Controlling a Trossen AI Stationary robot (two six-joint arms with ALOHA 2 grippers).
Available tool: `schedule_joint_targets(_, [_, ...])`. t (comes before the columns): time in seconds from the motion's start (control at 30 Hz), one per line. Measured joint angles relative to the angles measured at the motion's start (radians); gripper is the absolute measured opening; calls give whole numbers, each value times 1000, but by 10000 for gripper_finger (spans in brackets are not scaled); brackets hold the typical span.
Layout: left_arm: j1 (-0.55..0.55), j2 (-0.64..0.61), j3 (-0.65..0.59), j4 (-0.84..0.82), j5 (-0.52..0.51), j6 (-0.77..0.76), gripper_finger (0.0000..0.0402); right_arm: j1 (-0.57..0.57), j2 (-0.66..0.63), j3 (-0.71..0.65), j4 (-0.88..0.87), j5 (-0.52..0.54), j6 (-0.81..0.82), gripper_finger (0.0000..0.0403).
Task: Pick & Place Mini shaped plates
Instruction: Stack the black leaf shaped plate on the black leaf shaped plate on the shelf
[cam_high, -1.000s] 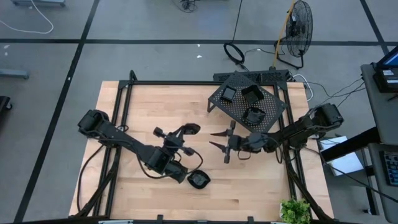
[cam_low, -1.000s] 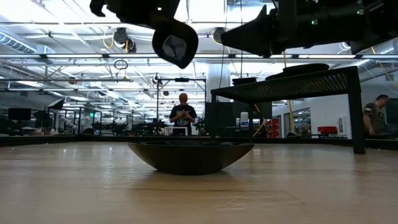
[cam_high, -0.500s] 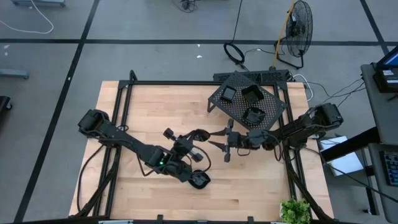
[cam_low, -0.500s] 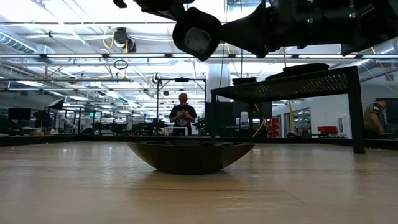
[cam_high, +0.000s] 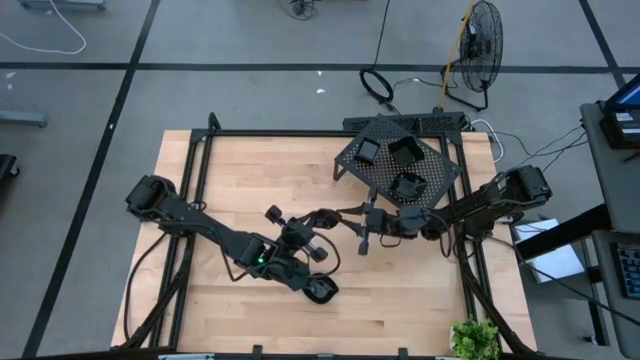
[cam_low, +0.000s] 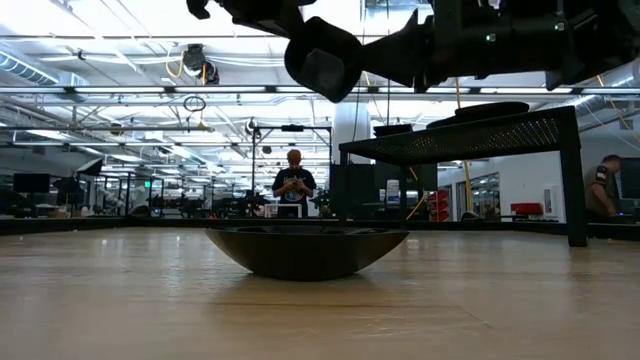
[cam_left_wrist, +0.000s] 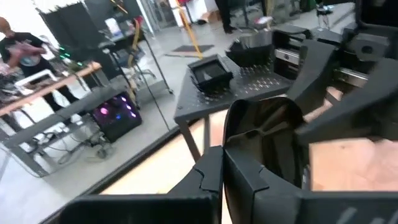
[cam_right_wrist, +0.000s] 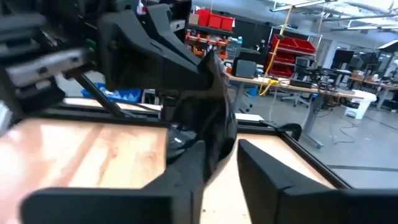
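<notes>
Swung mid-table, my left gripper (cam_high: 322, 217) clamps a plate (cam_high: 327, 214) as right gripper (cam_high: 352, 214) closes at 3 o'clock: handover, release next.

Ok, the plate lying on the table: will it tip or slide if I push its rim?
The plate rests on a narrow curved underside, rim overhanging, so pressing down there probably rocks it. Glossy and rigid on smooth table, it likely slides when pushed sideways.

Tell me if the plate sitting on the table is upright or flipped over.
Upright: in the low view the plate rests on its rounded underside on the table, rim facing up.
</notes>
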Motion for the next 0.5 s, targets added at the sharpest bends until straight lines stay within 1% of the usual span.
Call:
schedule_joint_targets(0.17, [21, 0, 0, 17, 107, 28, 3, -8, 0, -2, -35, 17, -50, 15])
schedule_joint_targets(0.23, [25, -1, 0, 44, 194, 102, 7, -10, 0, -3, -51, 27, -66, 7])
schedule_joint_targets(0.3, [25, -1, 3, 89, 329, 217, 17, -13, 1, -2, -78, 5, -68, 7])
schedule_joint_targets(0.33, [21, -1, 4, 103, 369, 264, 22, -14, 0, -4, -94, -5, -69, 5])
schedule_joint_targets(0.4, [0, -3, 17, 144, 363, 296, 38, -15, 0, -2, -102, -26, -69, 3])
schedule_joint_targets(0.5, [-23, -27, 44, 160, 343, 283, 76, -16, -2, 3, -100, -41, -68, 2])
